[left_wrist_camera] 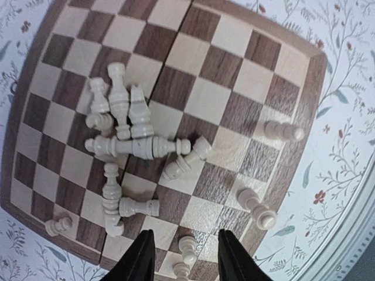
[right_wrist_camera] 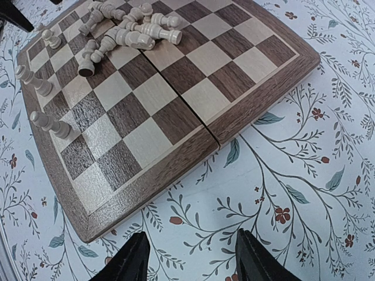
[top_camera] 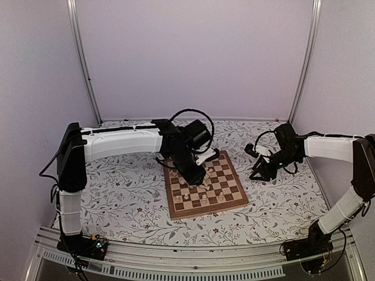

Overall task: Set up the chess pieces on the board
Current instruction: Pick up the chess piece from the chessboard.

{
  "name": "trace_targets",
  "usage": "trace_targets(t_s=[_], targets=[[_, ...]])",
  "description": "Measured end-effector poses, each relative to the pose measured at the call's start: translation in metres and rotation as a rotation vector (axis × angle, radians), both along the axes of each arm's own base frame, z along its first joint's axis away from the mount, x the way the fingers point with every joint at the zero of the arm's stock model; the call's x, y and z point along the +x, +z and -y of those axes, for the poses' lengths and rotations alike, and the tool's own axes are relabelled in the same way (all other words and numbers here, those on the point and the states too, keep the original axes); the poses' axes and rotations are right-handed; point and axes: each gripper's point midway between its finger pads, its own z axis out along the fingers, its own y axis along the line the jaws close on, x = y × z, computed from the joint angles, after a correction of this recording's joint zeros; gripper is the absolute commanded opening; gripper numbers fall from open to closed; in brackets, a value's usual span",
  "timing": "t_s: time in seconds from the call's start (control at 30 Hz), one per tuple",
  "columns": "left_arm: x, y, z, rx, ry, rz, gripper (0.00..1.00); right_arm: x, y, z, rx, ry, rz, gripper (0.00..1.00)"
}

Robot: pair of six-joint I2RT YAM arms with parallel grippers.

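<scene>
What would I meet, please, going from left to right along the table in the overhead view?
In order: left arm's base → chessboard → right claw → right arm's base.

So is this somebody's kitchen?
Probably not: it looks like a robot test booth. Plain walls with metal posts close it in, and a left arm and right arm flank a flowery tablecloth holding a chessboard.
</scene>
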Motion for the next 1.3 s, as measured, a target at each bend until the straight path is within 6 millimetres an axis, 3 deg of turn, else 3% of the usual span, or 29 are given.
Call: trace_targets(t_s=[0.2,0.3,0.47,0.57,0.63,0.9,1.13,1.3], targets=[[0.038,0.054,0.029,-0.131,0.030,0.117,0.37,0.000,0.000,0.000,0.000,0.001,-0.001,0.54],[0.064,0.062,0.040,-0.161,0.063,0.158,0.38,0.000,-0.001,0.000,-0.002,0.001,-0.004,0.54],[0.094,0.025,0.039,-0.113,0.116,0.141,0.38,-0.001,-0.002,0.000,-0.003,0.003,-0.005,0.54],[0.099,-0.002,0.029,-0.064,0.143,0.104,0.37,-0.001,-0.002,0.000,-0.004,0.003,-0.005,0.54],[0.100,-0.009,0.024,-0.050,0.155,0.088,0.36,-0.001,-0.003,0.000,-0.004,0.003,-0.007,0.54],[0.099,-0.013,0.024,-0.069,0.169,0.051,0.29,-0.002,-0.008,0.001,-0.010,0.006,-0.022,0.54],[0.097,-0.015,0.024,-0.075,0.172,0.034,0.32,-0.003,-0.010,0.001,-0.013,0.006,-0.031,0.54],[0.092,-0.027,0.017,-0.048,0.172,0.011,0.30,-0.003,-0.010,0.001,-0.014,0.008,-0.032,0.54]])
